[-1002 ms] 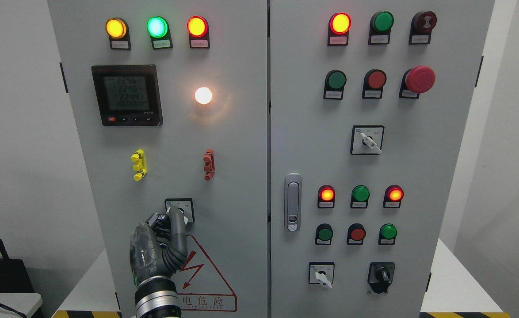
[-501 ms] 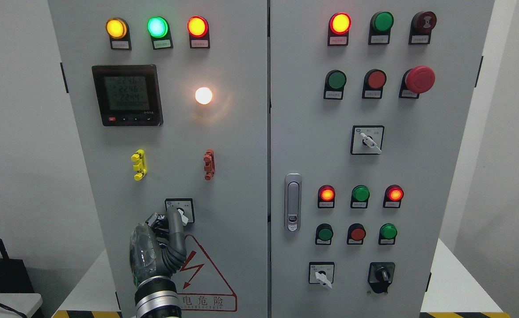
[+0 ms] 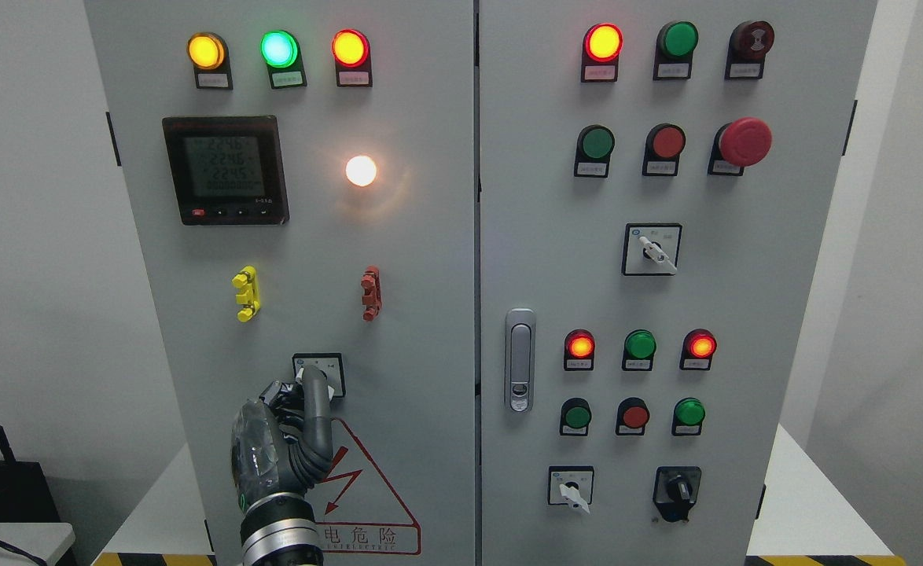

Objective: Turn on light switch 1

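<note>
One hand working at the rotary switch.
I am pinching my left hand [image 3: 292, 409] fingers on the rotary switch [image 3: 318, 374] low on the left cabinet door [image 3: 194, 330]; the white lamp [image 3: 361, 170] up right is glowing, so the job looks nearly done.

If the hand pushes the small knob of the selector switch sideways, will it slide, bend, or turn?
The selector switch is panel-mounted, so its knob likely turns rather than slides. It looks rigid and small, so the left hand may slip off. It probably clicks between marked positions.
</note>
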